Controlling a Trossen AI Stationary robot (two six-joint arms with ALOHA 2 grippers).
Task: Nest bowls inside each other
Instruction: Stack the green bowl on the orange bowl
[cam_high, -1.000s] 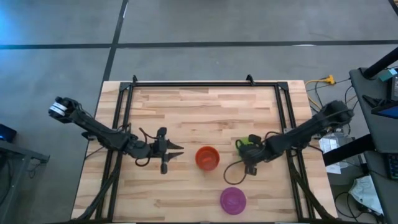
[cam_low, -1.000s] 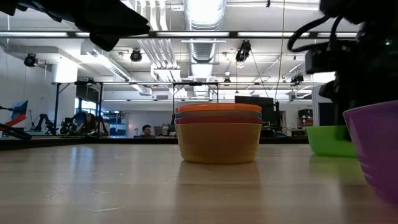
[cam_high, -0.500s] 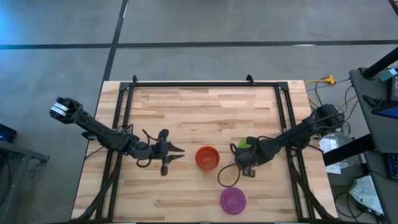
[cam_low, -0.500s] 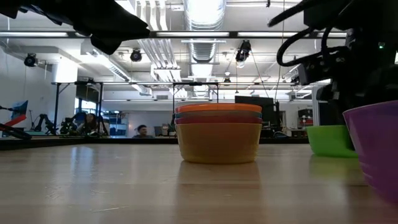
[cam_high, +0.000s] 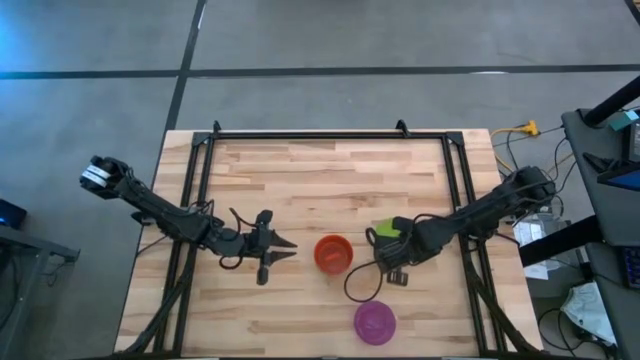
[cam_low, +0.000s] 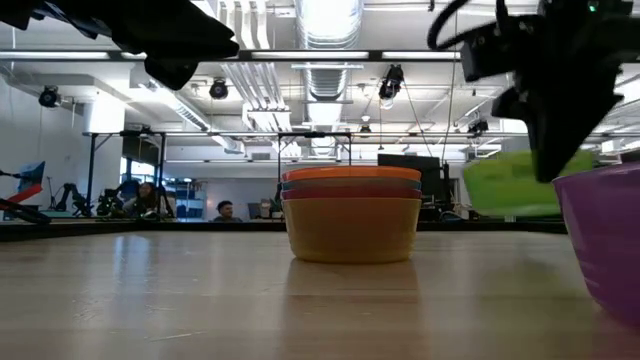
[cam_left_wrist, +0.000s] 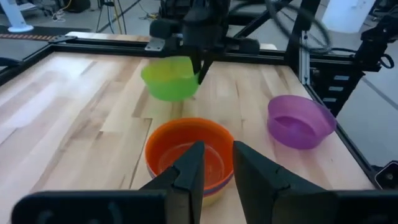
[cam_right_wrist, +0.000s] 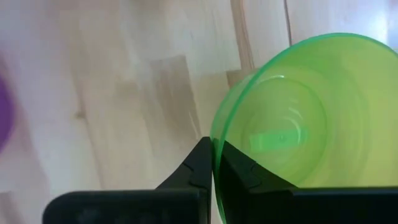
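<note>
A stack of nested bowls (cam_high: 333, 253) with an orange-red one on top and a yellow one at the bottom (cam_low: 351, 230) rests on its base at the table's middle. To its right the green bowl (cam_high: 381, 233) hangs above the table with my right gripper (cam_right_wrist: 214, 155) shut on it. A purple bowl (cam_high: 374, 322) stands near the front edge. My left gripper (cam_high: 288, 244) hovers left of the stack, its fingers (cam_left_wrist: 189, 177) a little apart with nothing between them. My right gripper pinches the green bowl's rim (cam_right_wrist: 214, 138), one finger inside the bowl and one outside. The fingers (cam_left_wrist: 198, 65) come down on it from above. The bowl (cam_low: 510, 185) is lifted clear of the table and hangs tilted below the fingers.
Black frame rails (cam_high: 200, 190) run along the left, far and right sides of the wooden table (cam_high: 300, 180). A loose black cable (cam_high: 355, 285) loops between the stack and the purple bowl. Bare wood lies across the far half.
My right gripper has shut on the green bowl's rim and gone up, moving a little toward the stack. The green bowl, which stood on the table a second ago, is now lifted clear and tipped.
</note>
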